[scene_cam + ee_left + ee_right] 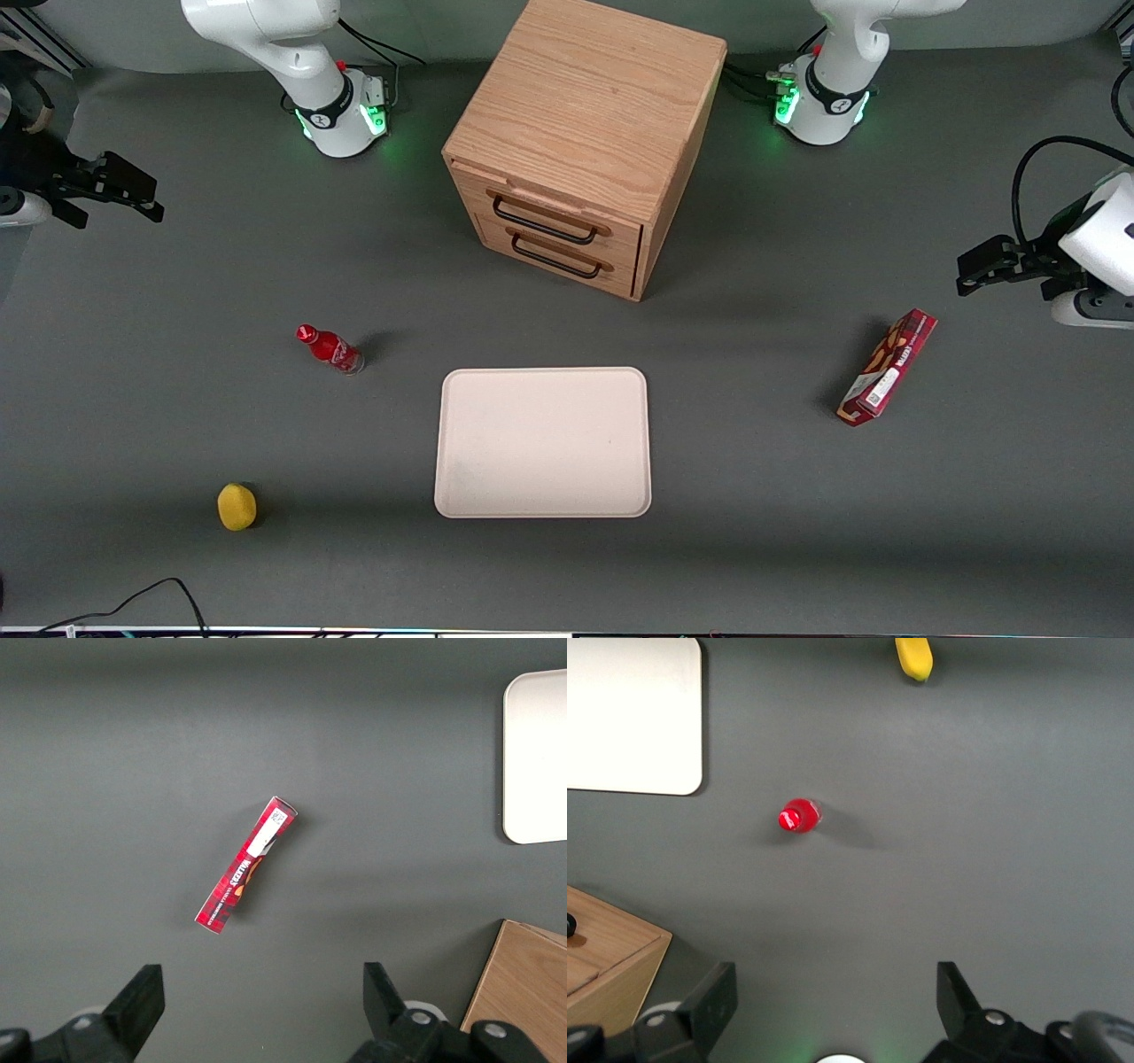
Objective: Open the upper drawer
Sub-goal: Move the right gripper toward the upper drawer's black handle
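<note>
**A:** So where's the gripper [833,1005] at? Looks spread wide to me, nothing between the fingers [713,997], nothing touched. It hangs over bare table toward the working arm's end, well apart from the cabinet [585,133].

**B:** Yep, wide apart and holding nothing. The upper drawer [549,217] sits fully pushed in, the higher of two oak fronts on that boxy wood-grain cabinet. Its front faces the front camera, turned a bit toward the working arm's end, and the long black wire handle [543,226] runs across the front, same as the drawer's long axis.

**A:** Other stuff: a smooth flat tray [542,505] with rounded corners, a shiny red bottle [330,348] standing upright, a yellow lemon [236,506], a slim red box [888,367].
</note>
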Controlling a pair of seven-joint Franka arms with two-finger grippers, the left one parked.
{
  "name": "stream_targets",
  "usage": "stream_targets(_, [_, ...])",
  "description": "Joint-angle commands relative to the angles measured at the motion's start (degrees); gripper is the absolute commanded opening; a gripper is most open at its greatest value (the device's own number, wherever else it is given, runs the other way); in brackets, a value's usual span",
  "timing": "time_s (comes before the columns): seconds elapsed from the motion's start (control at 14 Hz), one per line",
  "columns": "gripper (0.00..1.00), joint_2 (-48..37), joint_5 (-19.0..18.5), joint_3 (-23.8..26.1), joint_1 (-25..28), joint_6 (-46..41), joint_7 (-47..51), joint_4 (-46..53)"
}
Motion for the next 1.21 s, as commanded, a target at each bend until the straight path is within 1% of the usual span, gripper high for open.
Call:
stream_targets(0.0, [1.0, 0.9, -0.7, -0.3, 0.3, -1.6, 1.2, 1.8])
stream_targets(0.21, [1.0, 1.0, -0.5, -0.2, 0.4, -3.2, 1.4, 3.0])
stream_targets(0.43, [1.0, 0.8, 2.7, 0.9, 0.8, -4.5, -0.8, 3.4])
stream_targets(0.5, [1.0, 0.6, 4.3, 2.5, 0.9, -5.8, -4.2, 4.2])
stream_targets(0.64, [1.0, 2.5, 5.9, 4.2, 1.1, -5.9, -13.2, 7.0])
stream_targets(0.79, [1.0, 6.9, 9.8, 7.4, 1.1, -6.4, -23.6, 10.9])
stream_targets(0.86, [1.0, 8.6, 11.4, 10.2, 1.1, -6.4, -27.9, 11.6])
stream_targets(0.93, [1.0, 9.8, 12.3, 13.1, 1.0, -6.3, -29.2, 11.7])
stream_targets(1.07, [1.0, 13.4, 16.9, 18.6, 1.1, -5.6, -29.3, 11.7])
stream_targets(1.14, [1.0, 15.8, 17.0, 21.1, 1.1, -4.1, -29.4, 12.0])
